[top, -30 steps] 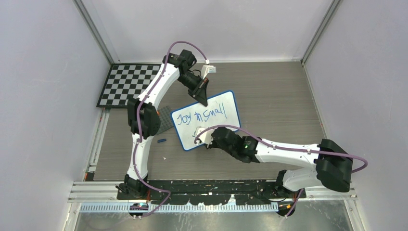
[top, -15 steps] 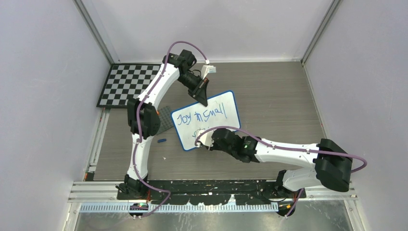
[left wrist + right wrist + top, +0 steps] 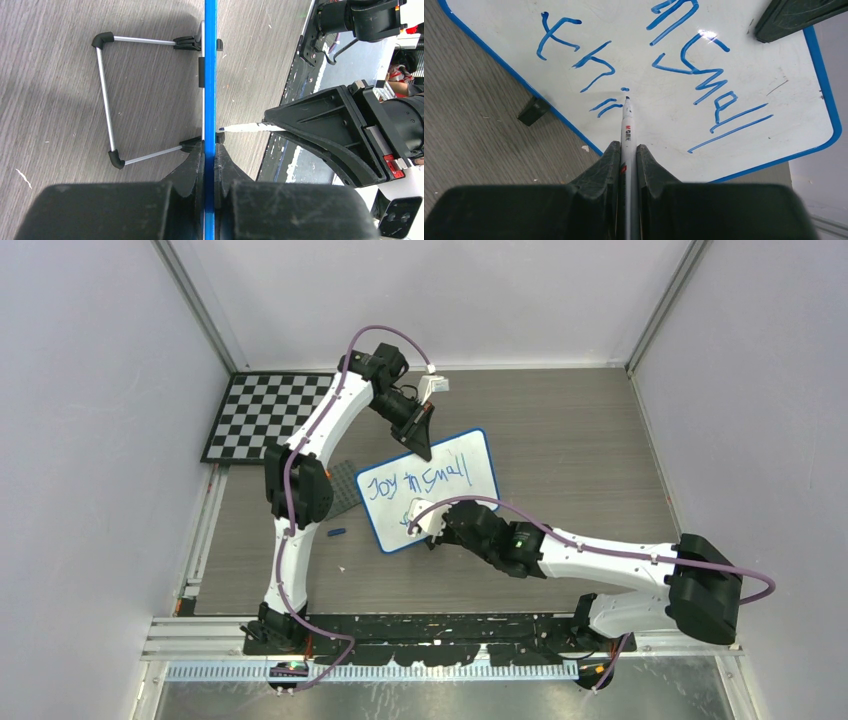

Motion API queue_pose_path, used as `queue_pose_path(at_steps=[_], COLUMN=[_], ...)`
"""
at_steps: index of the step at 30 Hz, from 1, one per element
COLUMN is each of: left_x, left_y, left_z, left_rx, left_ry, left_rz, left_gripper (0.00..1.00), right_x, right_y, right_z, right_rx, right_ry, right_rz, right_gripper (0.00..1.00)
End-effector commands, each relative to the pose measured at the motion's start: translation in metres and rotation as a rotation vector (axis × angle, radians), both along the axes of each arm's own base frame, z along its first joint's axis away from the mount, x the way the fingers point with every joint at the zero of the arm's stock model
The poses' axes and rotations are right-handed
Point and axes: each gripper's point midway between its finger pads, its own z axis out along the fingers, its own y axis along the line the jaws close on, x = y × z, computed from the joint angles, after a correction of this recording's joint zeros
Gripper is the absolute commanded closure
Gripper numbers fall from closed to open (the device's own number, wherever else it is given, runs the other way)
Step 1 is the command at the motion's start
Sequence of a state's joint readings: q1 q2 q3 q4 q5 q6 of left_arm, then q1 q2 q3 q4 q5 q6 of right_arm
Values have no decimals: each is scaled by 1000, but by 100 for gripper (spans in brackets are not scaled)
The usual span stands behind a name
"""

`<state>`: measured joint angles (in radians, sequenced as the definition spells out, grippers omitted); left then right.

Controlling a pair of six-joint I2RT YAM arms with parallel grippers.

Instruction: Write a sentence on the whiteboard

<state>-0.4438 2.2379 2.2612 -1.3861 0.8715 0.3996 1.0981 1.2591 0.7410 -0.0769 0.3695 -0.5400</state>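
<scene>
The whiteboard (image 3: 472, 498) with a blue frame stands tilted on the table's middle. The sentence (image 3: 416, 482) reads "Joy in Small" in blue, with the letters "thi" under it (image 3: 574, 60). My left gripper (image 3: 424, 448) is shut on the whiteboard's top edge, seen edge-on as a blue strip (image 3: 210, 75) between its fingertips (image 3: 209, 160). My right gripper (image 3: 627, 150) is shut on a white marker (image 3: 626, 127). The marker's tip is just off the board (image 3: 754, 75), under a fresh dot. The right gripper sits at the board's lower left (image 3: 422, 524).
A black-and-white checkerboard (image 3: 265, 415) lies at the back left. A grey studded plate (image 3: 343, 485) lies left of the board, partly under the left arm. A small blue cap (image 3: 336, 533) lies on the table near it. The board's wire stand (image 3: 107, 95) spreads behind it.
My right gripper has lifted the marker a little at the second line, and new blue strokes have appeared there. The left gripper and the board have not moved.
</scene>
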Motion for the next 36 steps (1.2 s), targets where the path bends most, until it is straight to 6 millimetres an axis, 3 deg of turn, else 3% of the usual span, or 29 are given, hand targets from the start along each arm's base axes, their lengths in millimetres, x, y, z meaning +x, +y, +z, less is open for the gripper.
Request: queue_pose_path(at_steps=[1, 15, 27, 36], left_x=[-31, -30, -30, -30], left_y=[-5, -5, -5, -5], left_z=[-37, -37, -37, -38], left_rx=[136, 135, 135, 139], left_ry=[103, 101, 101, 100], left_rz=[-59, -60, -60, -59], left_gripper=[100, 100, 100, 100], right_x=[8, 7, 24, 15], right_y=[4, -2, -17, -28], right_z=[8, -12, 4, -11], right_rx=[39, -34, 16, -26], right_ry=[-32, -1, -38, 1], right_rz=[-24, -21, -137, -134], right_gripper=[100, 100, 100, 100])
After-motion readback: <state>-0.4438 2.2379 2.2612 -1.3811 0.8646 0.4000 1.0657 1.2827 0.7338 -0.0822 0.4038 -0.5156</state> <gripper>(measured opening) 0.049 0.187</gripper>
